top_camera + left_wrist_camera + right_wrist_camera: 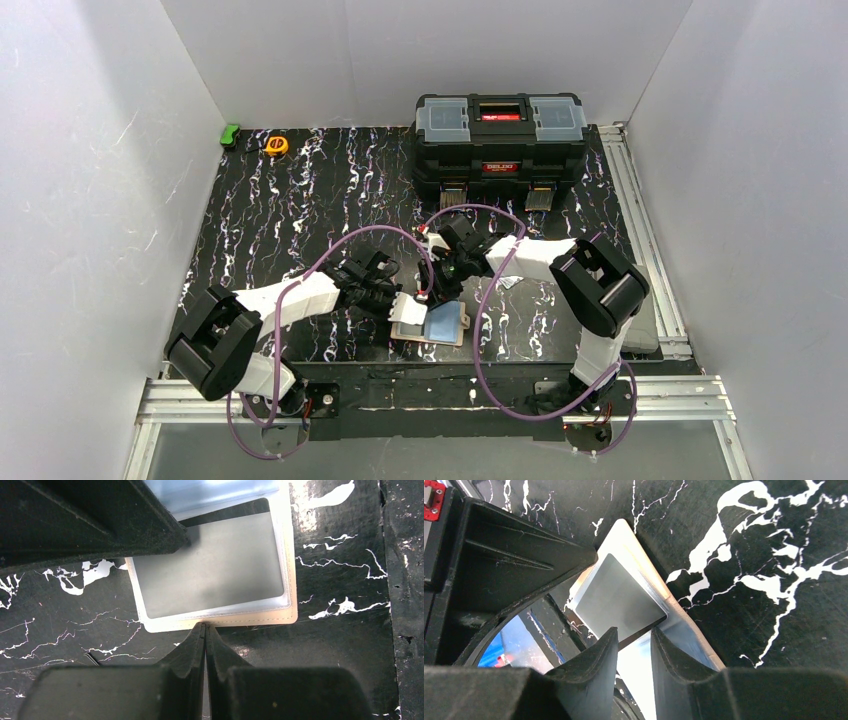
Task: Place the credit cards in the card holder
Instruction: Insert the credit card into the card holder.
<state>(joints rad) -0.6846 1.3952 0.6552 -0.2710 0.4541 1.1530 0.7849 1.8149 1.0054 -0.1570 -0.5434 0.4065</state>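
The cream card holder lies open on the black marbled mat near the front edge, and its pale blue inner leaf lies flat on the right. The black card sits in the clear pocket of the holder, with its top strip showing. My left gripper is shut, its tips touching the holder's near edge. My right gripper is slightly open over the holder. Its tips straddle the black card's edge and the bright leaf. The orange card is out of view.
A big black toolbox stands at the back of the mat. A yellow tape measure and a green object lie at the back left. Aluminium rails run along the right side and the front.
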